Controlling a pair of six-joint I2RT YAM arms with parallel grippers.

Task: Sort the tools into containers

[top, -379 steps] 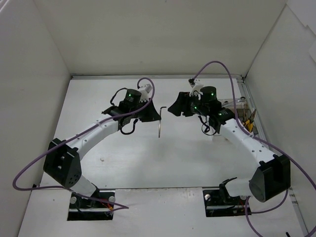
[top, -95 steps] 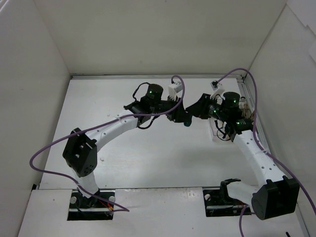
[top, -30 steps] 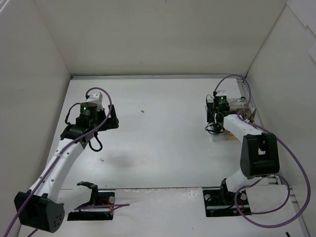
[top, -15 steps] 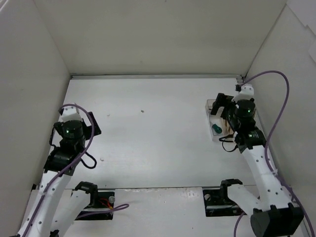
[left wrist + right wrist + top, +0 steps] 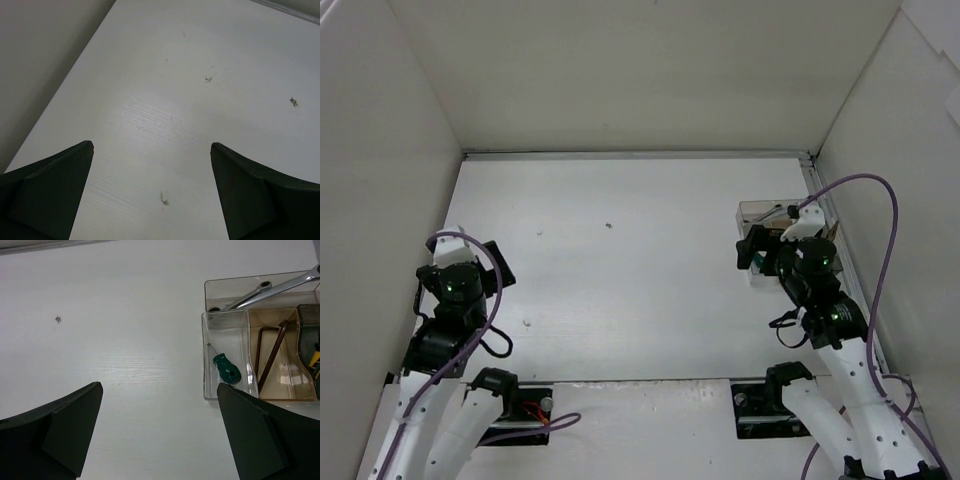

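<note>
Top external: white table (image 5: 640, 260) inside white walls (image 5: 620, 70); left tool (image 5: 151, 145) and right tool (image 5: 160, 385) released.

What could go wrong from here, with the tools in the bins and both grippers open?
1. The silver wrench lies slanted, one end up at the rim of its bin; a brush from the right arm's purple cable could lever it out.
2. The right gripper hangs open close beside the bins, so a careless sweep might shove them.

Both arms (image 5: 440, 335) (image 5: 832, 318) folded, left fingers (image 5: 45, 192) spread, right fingers (image 5: 57, 430) spread
</note>
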